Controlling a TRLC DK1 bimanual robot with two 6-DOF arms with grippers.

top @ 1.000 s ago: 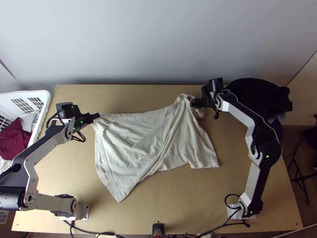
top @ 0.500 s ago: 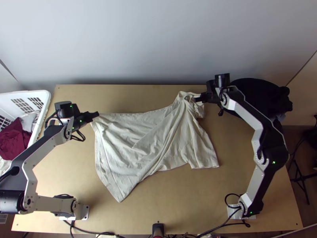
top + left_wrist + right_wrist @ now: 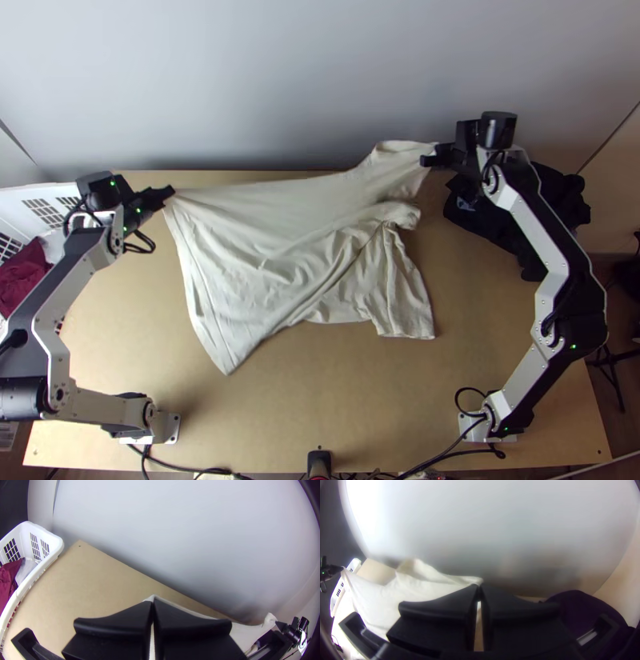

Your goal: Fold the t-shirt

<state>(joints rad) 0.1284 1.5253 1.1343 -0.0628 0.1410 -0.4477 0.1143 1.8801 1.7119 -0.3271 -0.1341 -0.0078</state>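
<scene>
A: Where's the shirt (image 3: 280, 232)?
B: Across the table (image 3: 320, 400), far edge taut; left gripper (image 3: 170, 193) pinches far-left corner, right gripper (image 3: 430, 159) pinches far-right end; best pull evenly, lower slowly

At left and right of the frame, 2 angular silver-grey arms (image 3: 531, 214) have black cylindrical joints (image 3: 24, 398), tiny green lights (image 3: 573, 346) and looping black cables (image 3: 457, 399).

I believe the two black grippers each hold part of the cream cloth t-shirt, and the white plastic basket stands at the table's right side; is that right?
Not quite: the top view shows the basket at the table's left side. The left gripper and right gripper do each hold the t-shirt.
</scene>
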